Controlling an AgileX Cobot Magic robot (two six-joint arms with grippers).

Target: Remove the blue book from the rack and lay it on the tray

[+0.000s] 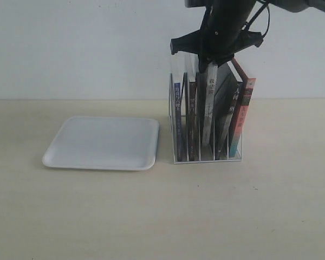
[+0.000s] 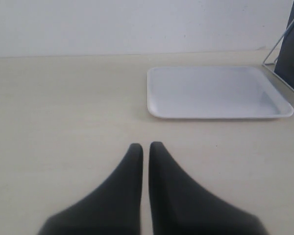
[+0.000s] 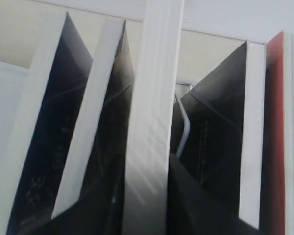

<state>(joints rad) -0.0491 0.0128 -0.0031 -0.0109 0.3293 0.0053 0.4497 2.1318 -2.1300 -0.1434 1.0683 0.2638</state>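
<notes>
The white wire rack (image 1: 207, 161) holds several upright books. The blue book (image 1: 177, 116) stands in its leftmost slot, nearest the tray (image 1: 103, 142). My right gripper (image 1: 211, 63) comes down from above onto the rack's middle. It is shut on a grey-spined book (image 1: 211, 103), which sits higher than its neighbours. In the right wrist view that book's white page edge (image 3: 154, 112) runs between my dark fingers (image 3: 201, 205), with the blue book (image 3: 49, 147) two slots away. My left gripper (image 2: 145, 147) is shut and empty above bare table, facing the tray (image 2: 215, 93).
A red-and-teal-spined book (image 1: 244, 116) leans at the rack's right end, with black-spined books (image 1: 192, 116) between. The blue cover (image 2: 291, 54) and a rack wire (image 2: 279, 46) show at the left wrist view's edge. The table is pale wood before a white wall.
</notes>
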